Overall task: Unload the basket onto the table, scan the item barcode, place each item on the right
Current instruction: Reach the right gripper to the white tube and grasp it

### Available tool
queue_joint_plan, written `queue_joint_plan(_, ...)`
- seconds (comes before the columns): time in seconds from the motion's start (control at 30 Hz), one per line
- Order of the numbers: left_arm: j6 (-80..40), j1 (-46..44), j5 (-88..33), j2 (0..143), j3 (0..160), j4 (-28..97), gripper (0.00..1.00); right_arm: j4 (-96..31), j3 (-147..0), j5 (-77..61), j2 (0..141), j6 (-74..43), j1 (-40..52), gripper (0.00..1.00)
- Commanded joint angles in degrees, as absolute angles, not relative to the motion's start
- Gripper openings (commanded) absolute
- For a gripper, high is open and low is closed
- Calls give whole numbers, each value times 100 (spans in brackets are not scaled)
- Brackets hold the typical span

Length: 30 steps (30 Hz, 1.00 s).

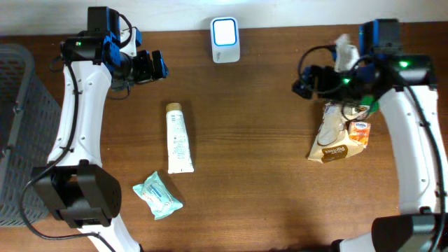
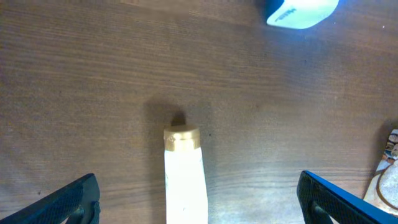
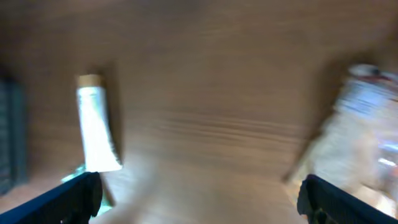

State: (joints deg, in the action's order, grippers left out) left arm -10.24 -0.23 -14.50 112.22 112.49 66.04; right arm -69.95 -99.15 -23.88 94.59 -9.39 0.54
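My left hand (image 1: 155,65) is spread wide, holding nothing, near the tube (image 1: 179,138); my right hand (image 1: 302,79) is open and empty too, just beside the snack bags (image 1: 336,136) on the desk (image 1: 252,140).

The dark brown wood-grain table (image 1: 266,175) carries a few loose things. At its far edge, near the middle, sits a small white scanner box with a glowing blue-white face (image 1: 225,40). Left of centre lies a white squeeze tube with a gold cap (image 1: 179,138), cap toward the far edge (the left wrist view shows that cap casting a short shadow on the wood). Nearer the front, just beside the tube's flat end, a pale teal soft packet (image 1: 158,195) lies askew. On the right, a crumpled brown and white snack bag (image 1: 334,136) lies against a small orange and white sachet (image 1: 360,133). A grey mesh basket (image 1: 17,126) stands at the left edge.
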Motion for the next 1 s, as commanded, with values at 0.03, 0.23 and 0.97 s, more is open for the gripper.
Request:
queue_joint_plan(0.03, -991, -21, -1452, 11244, 11271, 6608, 99, -6969, -9647, -2832, 10191, -1103, 1229, 32)
queue_joint_plan(0.23, -991, -19, -1404, 11242, 11271, 6869, 99, -4829, -9579, -4633, 12040, -1332, 2952, 58)
queue_joint_plan(0.97, -991, 141, -615, 11255, 10879, 7122, 92, -2700, -9507, -3583, 13611, -3072, 4021, 4)
